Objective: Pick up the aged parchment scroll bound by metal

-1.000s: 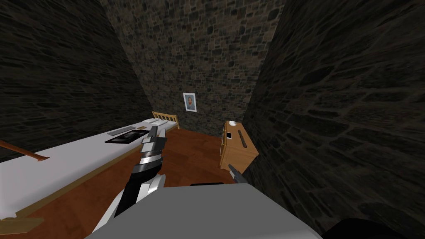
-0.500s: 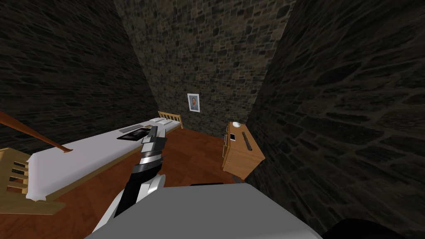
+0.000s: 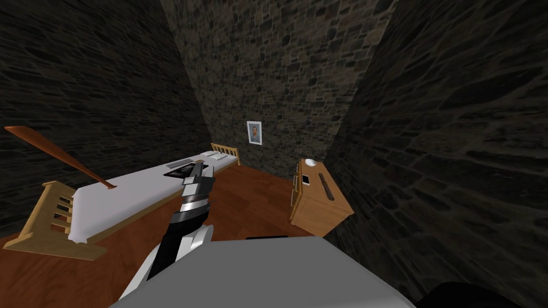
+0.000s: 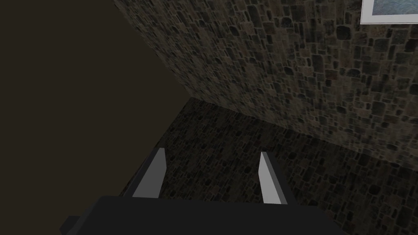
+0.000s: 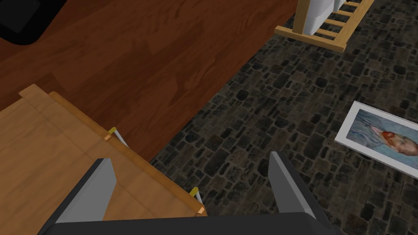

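A: Searching for the scroll (image 3: 326, 187). Where?

B: On top of the wooden cabinet (image 3: 321, 211), well apart from the left pincer (image 3: 204, 170), off to its right and a little further ahead. Seems a long, thin, dark brown roll, lying flat beside a small flat card (image 3: 305, 179) and a pale round bowl (image 3: 311, 162).

A: And the pincers?

B: Both spread wide, pinching nothing. Left one lifted ahead, toward the stone walls. Right pincer (image 5: 190, 159) low, near the cabinet's smooth light wood.

A: How to take it?

B: Probably light, dry and easy to crush. Too small to make out the metal binding, but surely hard and slippery. Better to pinch gently across the middle, not at the ends.
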